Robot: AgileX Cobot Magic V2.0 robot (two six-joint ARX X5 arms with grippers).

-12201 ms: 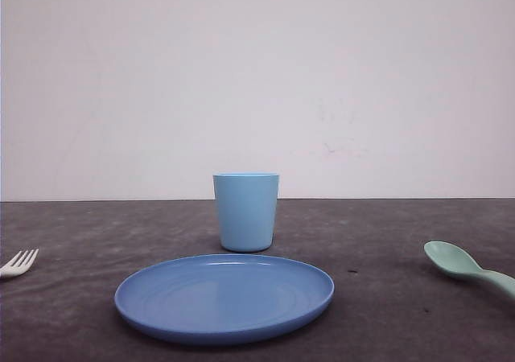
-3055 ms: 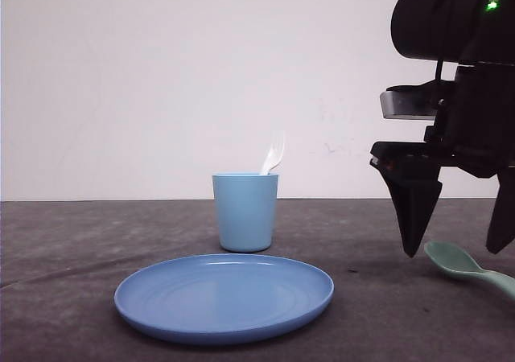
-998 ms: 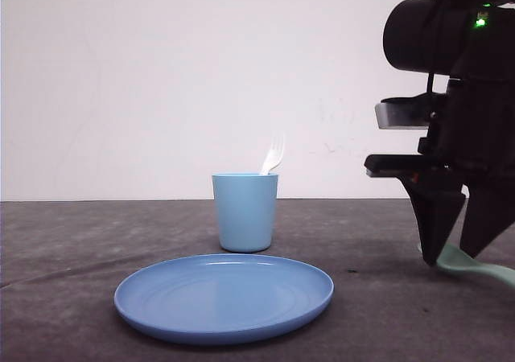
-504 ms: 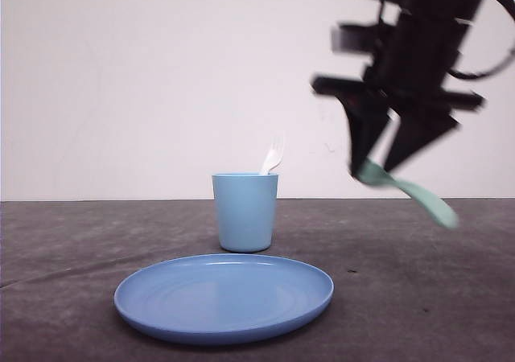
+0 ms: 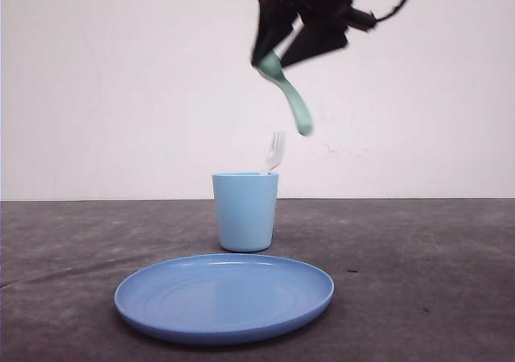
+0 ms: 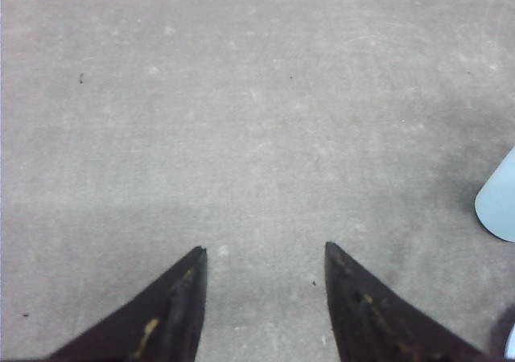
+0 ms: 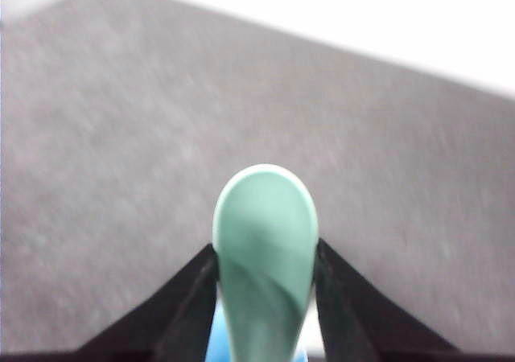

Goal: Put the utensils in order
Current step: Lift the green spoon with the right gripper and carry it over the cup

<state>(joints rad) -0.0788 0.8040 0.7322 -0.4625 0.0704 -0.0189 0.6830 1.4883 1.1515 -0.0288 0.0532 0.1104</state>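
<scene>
My right gripper (image 5: 276, 56) hangs high above the light blue cup (image 5: 245, 211), shut on the mint-green spoon (image 5: 291, 96) by its bowl end, the handle slanting down toward the cup's right side. The right wrist view has the spoon (image 7: 265, 249) pinched between both black fingers (image 7: 189, 306), with blue of the cup below. The white fork (image 5: 274, 152) stands in the cup, tines up over the rim. My left gripper (image 6: 264, 253) is open over bare grey table, nothing between its fingers.
A round blue plate (image 5: 224, 298) lies in front of the cup on the dark grey table (image 5: 418, 281). A pale blue edge of the cup (image 6: 499, 201) shows beside the left gripper. A white wall stands behind.
The right gripper closed on the spoon at the table's right, lifted it and swung it left and up to above the cup. The fork, once lying at the left, stands in the cup.
</scene>
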